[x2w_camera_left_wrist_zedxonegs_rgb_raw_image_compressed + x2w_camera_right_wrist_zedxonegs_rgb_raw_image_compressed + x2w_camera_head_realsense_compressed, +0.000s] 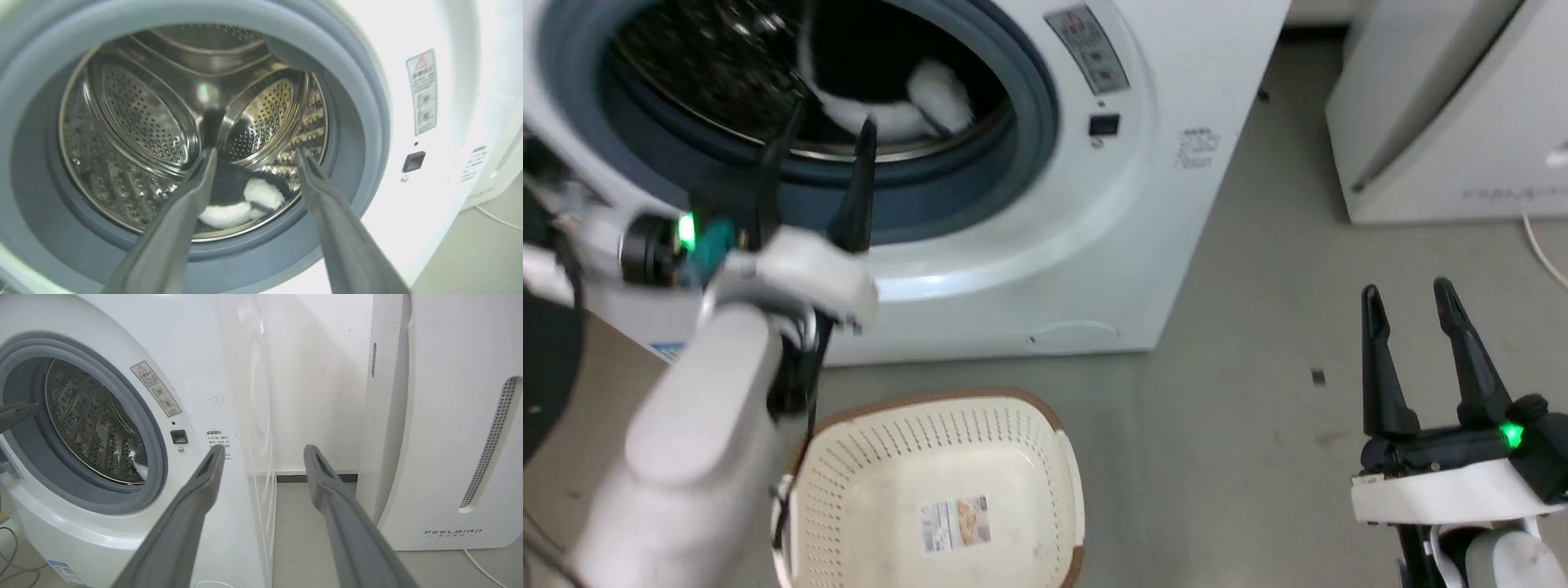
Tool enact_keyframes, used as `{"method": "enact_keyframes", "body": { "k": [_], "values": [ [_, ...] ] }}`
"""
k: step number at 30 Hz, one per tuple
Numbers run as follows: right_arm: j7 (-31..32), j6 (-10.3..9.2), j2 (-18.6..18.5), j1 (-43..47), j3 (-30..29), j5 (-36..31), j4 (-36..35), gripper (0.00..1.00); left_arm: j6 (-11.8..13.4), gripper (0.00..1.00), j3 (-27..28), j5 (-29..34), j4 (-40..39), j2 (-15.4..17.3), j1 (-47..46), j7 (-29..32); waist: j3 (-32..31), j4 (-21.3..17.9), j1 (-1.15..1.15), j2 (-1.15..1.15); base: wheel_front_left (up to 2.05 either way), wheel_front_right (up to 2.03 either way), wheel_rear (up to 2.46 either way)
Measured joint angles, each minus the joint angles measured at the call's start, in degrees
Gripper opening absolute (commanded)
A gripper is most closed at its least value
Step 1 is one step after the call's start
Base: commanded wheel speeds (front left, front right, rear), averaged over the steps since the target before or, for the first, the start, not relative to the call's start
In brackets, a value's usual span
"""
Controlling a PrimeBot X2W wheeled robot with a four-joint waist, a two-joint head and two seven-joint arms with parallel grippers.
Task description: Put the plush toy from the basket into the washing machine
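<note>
The left tool is held up at the mouth of the washing machine, its two long dark fingers spread apart with nothing between them; the fingertips point into the round opening, just short of the grey gasket. Beyond those fingertips, low in the shiny perforated drum, lies the plush toy, a black fluffy mass with white patches; it rests on the drum's bottom near the front lip, apart from the fingers. Below and behind the left tool, on the grey floor, stands the basket, cream and perforated with a brown rim; a sticker shows on its bottom. The right tool hangs well off to the right, high above the floor, fingers likewise parted and holding nothing; ahead of it is the washer's right front corner, and to its right stands a white appliance lettered FEELBIRD.
</note>
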Motion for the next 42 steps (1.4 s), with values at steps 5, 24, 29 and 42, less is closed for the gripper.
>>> {"method": "enact_keyframes", "body": {
  "k": [5, 24, 29, 42],
  "values": [
    [0.0, 0.0, 0.0, 2.4, -0.1, 0.1, 0.9, 1.0, 2.7, 1.0, 4.4, 2.2, -10.0, 0.1, 12.8, 0.0, -4.5, 2.0, 0.0, 0.0, 0.0, 0.0, 0.0],
    [0.0, 0.0, 0.0, 9.7, 1.6, 0.0, 4.2, 1.0, 5.9, 1.0, 10.6, 8.8, -24.0, -3.0, 43.7, 0.0, -13.7, 4.4, -0.01, 0.0, 0.0, 0.0, 0.0],
    [0.0, 0.0, 0.0, 10.6, 1.5, 0.1, 4.4, 1.0, 6.6, 1.0, 10.5, 11.0, -24.6, -4.3, 46.3, 0.0, -14.1, 4.7, -0.01, 0.0, 0.0, 0.0, 0.0],
    [0.0, 0.0, 0.0, 10.7, 1.4, 0.1, 4.7, 1.0, 5.5, 1.0, 11.7, 13.0, -24.9, -5.6, 46.4, 0.0, -13.9, 5.3, 0.0, 0.0, 0.0, 0.0, 0.0]
  ]
}}
